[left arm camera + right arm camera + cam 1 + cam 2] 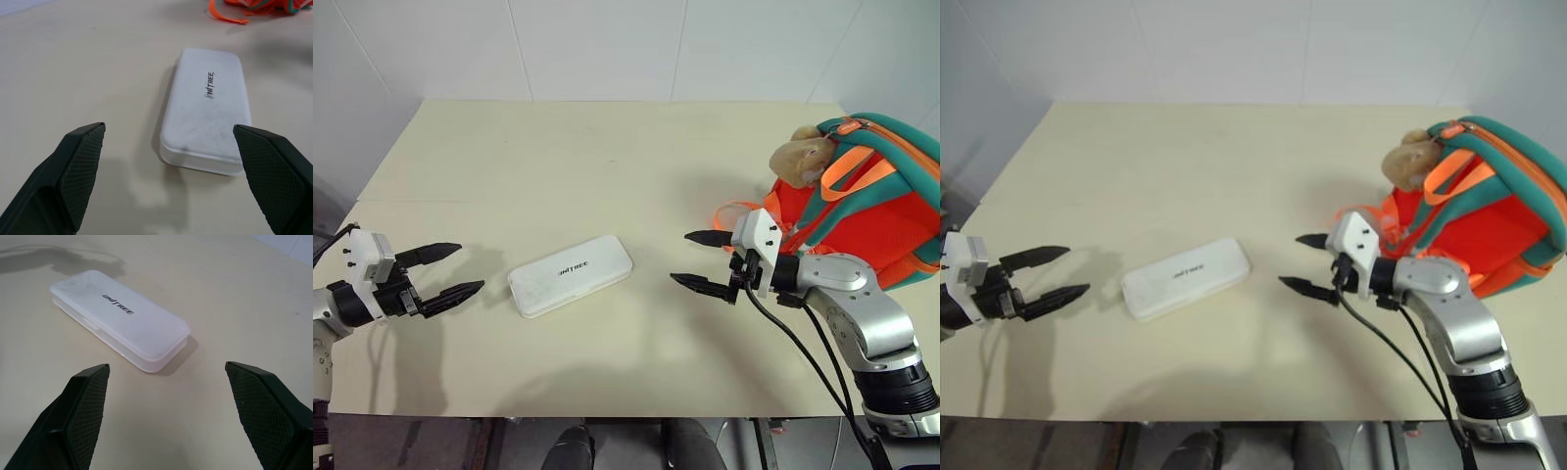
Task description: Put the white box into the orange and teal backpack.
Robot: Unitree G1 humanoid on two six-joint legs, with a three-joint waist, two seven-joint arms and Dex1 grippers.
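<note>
The left gripper [450, 270] hovers above the table [607, 157] with its 2 black fingers spread apart and empty, aimed at one short end of the white box [571, 275]. The right gripper [702, 260] faces the box's other end, its fingers likewise wide apart and holding nothing. The box lies flat between them, lid up, touching neither. The backpack [867, 211] sits at the table's right edge behind the right gripper, a tan plush toy [800, 157] at its top.
</note>
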